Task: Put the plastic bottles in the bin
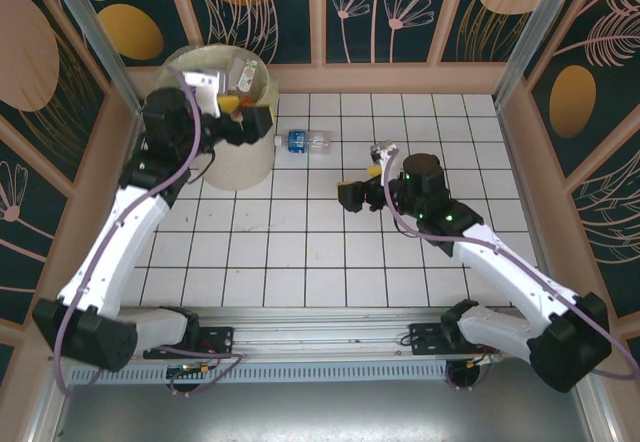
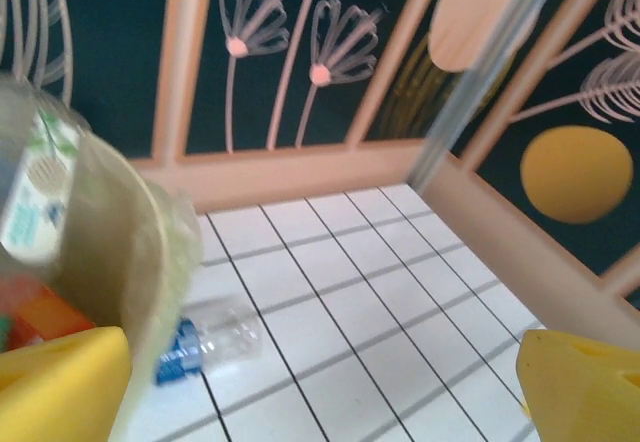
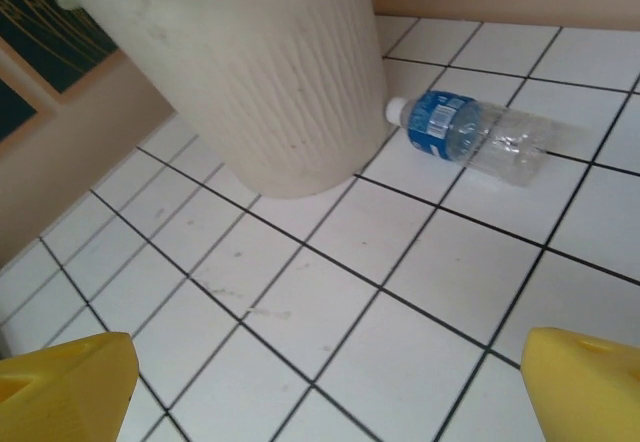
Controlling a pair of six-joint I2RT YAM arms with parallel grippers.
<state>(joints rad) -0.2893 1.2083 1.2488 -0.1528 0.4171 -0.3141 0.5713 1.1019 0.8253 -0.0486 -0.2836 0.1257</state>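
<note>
The cream-white bin (image 1: 240,162) stands at the table's far left. Several plastic bottles lie inside it, one of them clear (image 1: 243,75). In the left wrist view a green-and-white label (image 2: 35,182) and something orange (image 2: 40,317) show inside its rim. My left gripper (image 1: 240,112) hangs open over the bin's right rim, its yellow fingers (image 2: 60,382) wide apart and nothing between them. One clear bottle with a blue label (image 1: 305,142) (image 2: 205,340) (image 3: 470,137) lies on its side just right of the bin (image 3: 250,62). My right gripper (image 1: 368,177) (image 3: 325,392) is open, short of that bottle.
White tiles with dark grout cover the table (image 1: 300,242). Peach-framed dark walls with flower patterns (image 1: 400,12) close in the back and both sides. The arms' bases and a rail (image 1: 320,327) sit along the near edge.
</note>
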